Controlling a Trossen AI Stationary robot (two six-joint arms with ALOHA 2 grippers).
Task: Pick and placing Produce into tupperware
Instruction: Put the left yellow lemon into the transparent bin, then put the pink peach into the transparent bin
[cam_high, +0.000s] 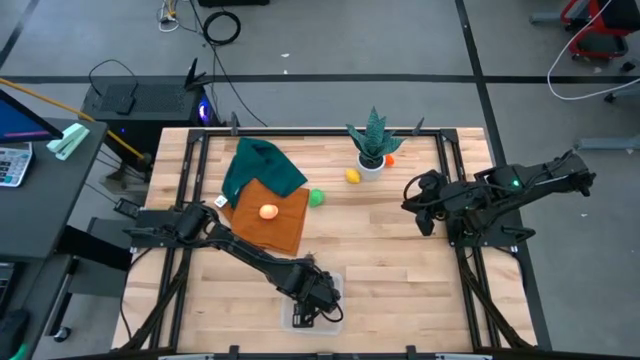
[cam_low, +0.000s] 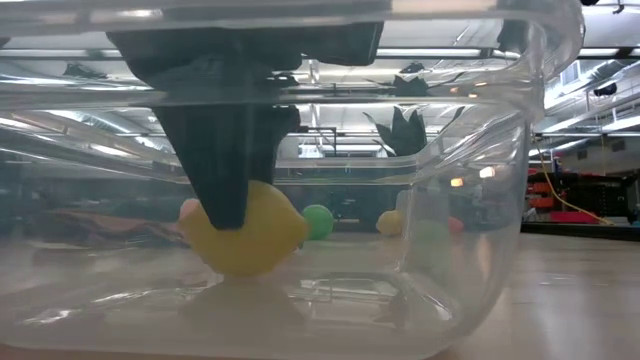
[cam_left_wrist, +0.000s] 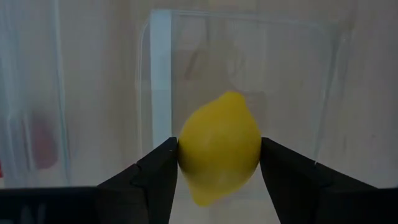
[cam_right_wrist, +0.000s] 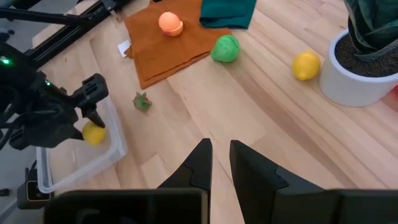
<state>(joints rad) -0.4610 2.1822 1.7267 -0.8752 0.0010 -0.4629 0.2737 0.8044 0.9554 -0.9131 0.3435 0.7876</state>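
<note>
The clear tupperware stands at the table's near edge. My left gripper reaches down inside it, shut on a yellow lemon. More produce lies loose on the far half of the table. An orange fruit sits on an orange cloth, a green fruit beside that cloth, and a second yellow lemon next to the plant pot. My right gripper hangs shut above the table's right side, holding nothing. My left gripper pinches the lemon across its widest part, one finger on either side. The fingers come from above, pointing steeply down into the tupperware. The lemon lies level, low over the container's floor; whether it rests on it I cannot tell.
A spiky plant in a white pot stands at the far middle, with a small red-orange fruit beside it. A green cloth lies over the orange cloth. A small green leaf piece lies near the tupperware. Bare wood spans the table's middle.
</note>
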